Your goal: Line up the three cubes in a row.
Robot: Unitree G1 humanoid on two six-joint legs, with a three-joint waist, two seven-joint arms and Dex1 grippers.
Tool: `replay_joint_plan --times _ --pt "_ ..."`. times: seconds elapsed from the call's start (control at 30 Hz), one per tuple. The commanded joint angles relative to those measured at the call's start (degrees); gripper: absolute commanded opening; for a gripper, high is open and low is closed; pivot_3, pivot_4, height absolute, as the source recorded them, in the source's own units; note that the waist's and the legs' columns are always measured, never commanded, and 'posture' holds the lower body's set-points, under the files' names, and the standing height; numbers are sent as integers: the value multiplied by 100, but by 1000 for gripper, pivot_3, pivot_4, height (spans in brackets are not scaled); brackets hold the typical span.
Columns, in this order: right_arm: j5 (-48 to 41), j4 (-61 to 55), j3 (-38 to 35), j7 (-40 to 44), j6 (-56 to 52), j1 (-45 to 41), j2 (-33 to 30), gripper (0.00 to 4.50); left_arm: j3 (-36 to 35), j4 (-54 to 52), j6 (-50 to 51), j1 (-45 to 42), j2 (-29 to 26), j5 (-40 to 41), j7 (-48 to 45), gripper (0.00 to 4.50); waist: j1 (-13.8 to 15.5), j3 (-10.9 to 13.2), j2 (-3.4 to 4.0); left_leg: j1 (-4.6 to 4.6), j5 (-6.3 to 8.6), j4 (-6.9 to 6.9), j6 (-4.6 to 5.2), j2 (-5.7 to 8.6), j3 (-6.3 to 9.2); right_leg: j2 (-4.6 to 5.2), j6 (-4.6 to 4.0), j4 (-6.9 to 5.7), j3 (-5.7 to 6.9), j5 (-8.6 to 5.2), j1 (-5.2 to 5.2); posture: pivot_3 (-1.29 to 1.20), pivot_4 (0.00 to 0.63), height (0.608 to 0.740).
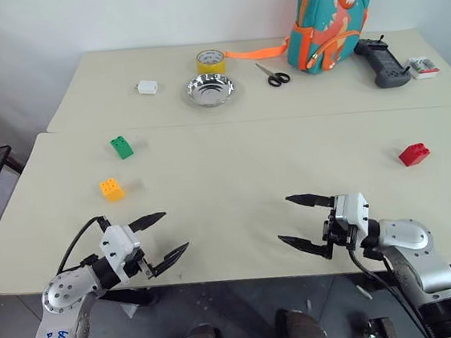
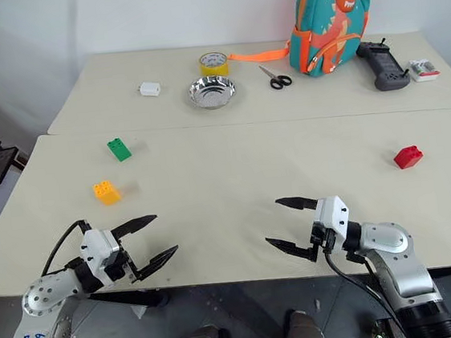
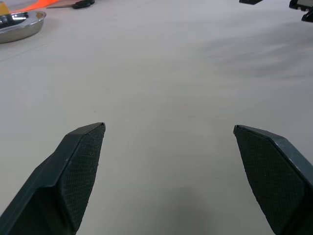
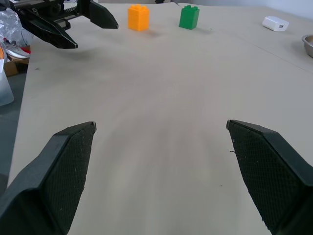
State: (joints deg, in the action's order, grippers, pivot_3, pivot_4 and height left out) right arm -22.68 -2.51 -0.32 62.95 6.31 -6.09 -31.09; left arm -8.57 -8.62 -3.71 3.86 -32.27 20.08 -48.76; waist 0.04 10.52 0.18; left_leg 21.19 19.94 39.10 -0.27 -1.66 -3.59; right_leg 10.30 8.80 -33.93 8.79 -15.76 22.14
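Three cubes lie apart on the near table. The green cube [image 1: 121, 147] sits far left, with the yellow-orange cube [image 1: 112, 189] just in front of it. Far over on the right lies the red cube [image 1: 413, 154]. My left gripper [image 1: 166, 237] hovers open over the front edge, below and right of the yellow-orange cube, nothing between its fingers. Facing it from the right, my right gripper [image 1: 293, 220] is open and empty too. In the right wrist view the yellow-orange cube [image 4: 138, 17] and green cube [image 4: 189, 17] stand beyond the left gripper [image 4: 95, 33].
The back table holds a small white block [image 1: 147, 87], a steel bowl [image 1: 210, 90], a yellow tape roll [image 1: 210, 60], scissors [image 1: 274, 75], a teal backpack [image 1: 331, 12], a black controller [image 1: 382, 61] and a small box [image 1: 424, 67]. A seam separates the two tables.
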Motion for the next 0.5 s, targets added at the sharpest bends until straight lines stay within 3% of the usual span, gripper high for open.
replay_joint_plan --times 0.03,0.17,0.37,0.5 --pt "-61 -99 -129 -33 93 24 -27 4500 -108 -145 112 -62 -60 188 -29 4485 -4 0 0 0 0 0 0 0 0 0 0 0 0 0 0 0 150 740" --pt "-309 -426 -669 -685 -77 296 89 4500 -121 -286 661 -285 -149 888 -454 4485 27 0 0 1 0 2 0 0 1 0 0 -2 0 0 -1 0 150 740" --pt "-587 -772 -2590 -2069 -226 1313 96 4500 862 -385 587 -1040 5 642 -1091 4485 188 -3 5 1 0 4 0 4 -1 1 2 3 -1 1 -6 0 150 740" --pt "-731 -467 -3570 -2469 -211 1785 71 4500 1308 -133 692 -1559 260 637 -1288 4485 144 -6 10 -1 0 4 0 3 -6 -1 2 2 -4 1 -5 0 150 740"
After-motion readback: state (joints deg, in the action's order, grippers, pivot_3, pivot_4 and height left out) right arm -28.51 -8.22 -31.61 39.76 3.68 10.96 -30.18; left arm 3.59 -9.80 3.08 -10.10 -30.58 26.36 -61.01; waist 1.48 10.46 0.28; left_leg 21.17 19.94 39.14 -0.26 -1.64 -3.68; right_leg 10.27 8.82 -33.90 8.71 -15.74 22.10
